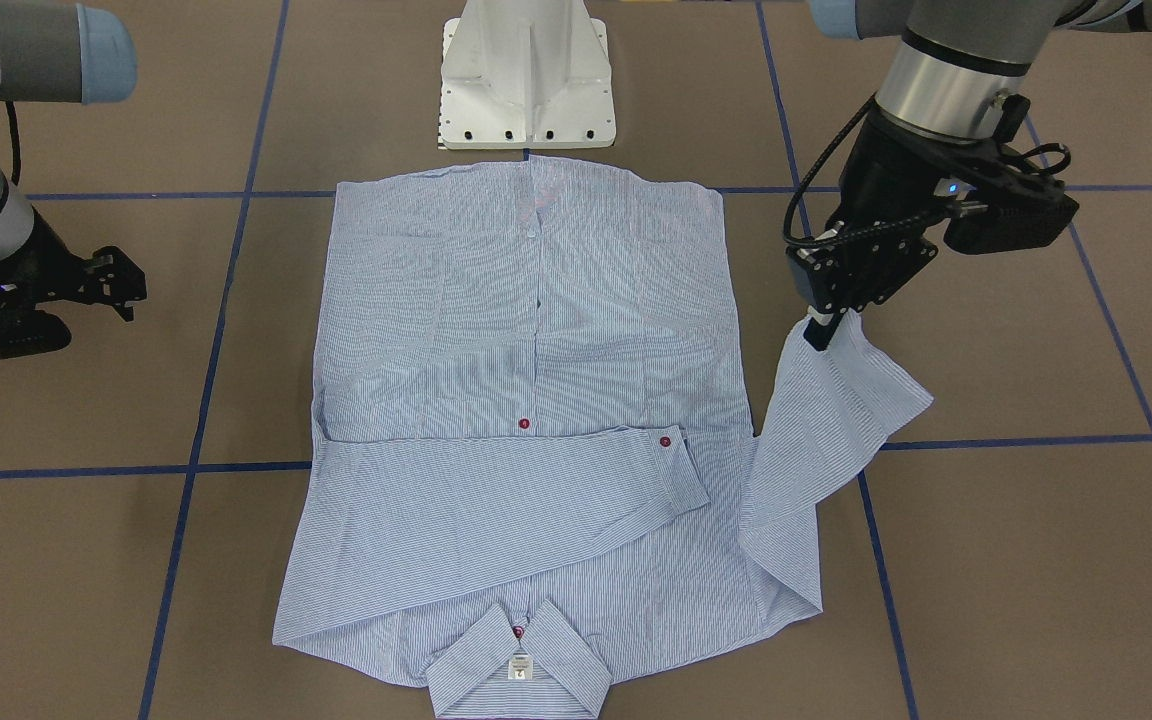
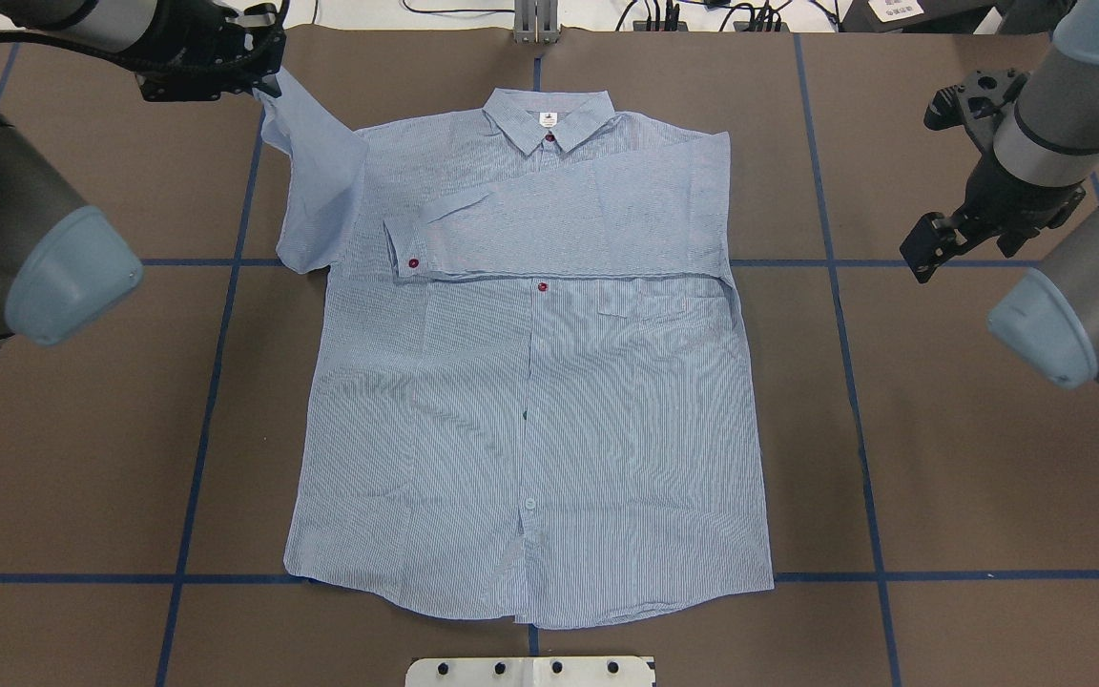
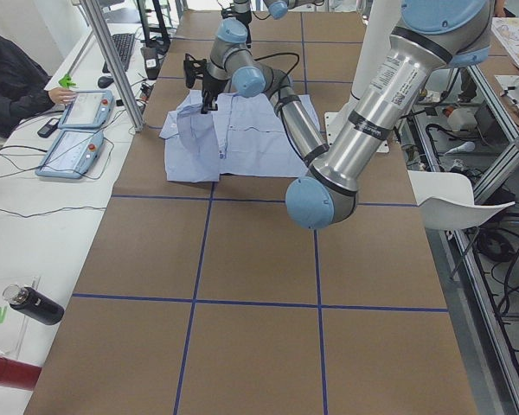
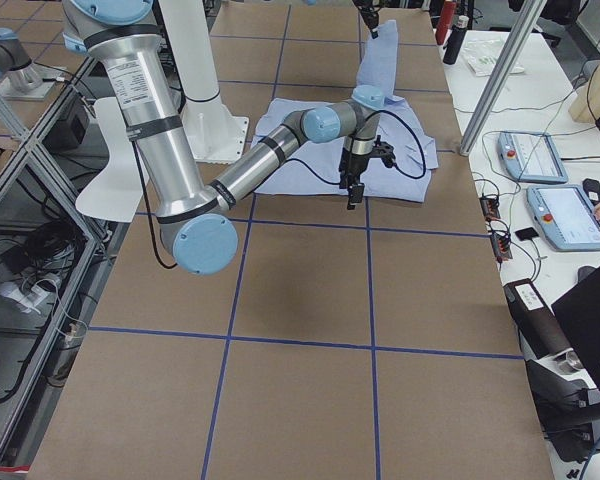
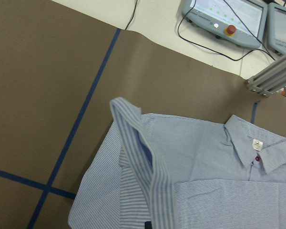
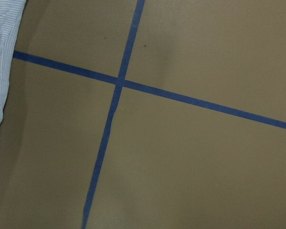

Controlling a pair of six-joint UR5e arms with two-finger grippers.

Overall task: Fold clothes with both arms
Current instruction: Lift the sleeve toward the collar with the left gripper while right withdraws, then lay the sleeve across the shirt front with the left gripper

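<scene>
The striped shirt (image 2: pixel 530 410) lies flat, buttoned side up, with its collar (image 2: pixel 549 114) at the far edge from the robot. One sleeve (image 2: pixel 559 219) is folded across the chest. My left gripper (image 2: pixel 263 84) is shut on the cuff of the other sleeve (image 2: pixel 316 191) and holds it raised beside the shoulder. That lifted sleeve (image 1: pixel 826 420) hangs from the left gripper (image 1: pixel 821 330), and the left wrist view shows its cuff edge (image 5: pixel 143 157) up close. My right gripper (image 2: pixel 922 258) hovers open over bare table beyond the shirt's other side, holding nothing.
The white pedestal base (image 1: pixel 526 80) stands at the shirt's hem. Blue tape lines (image 6: pixel 119 81) cross the brown table. Control pendants (image 5: pixel 224 19) and an aluminium post (image 5: pixel 271 78) lie past the collar end. A person (image 3: pixel 9 78) sits there; two bottles (image 3: pixel 35 304) rest nearby.
</scene>
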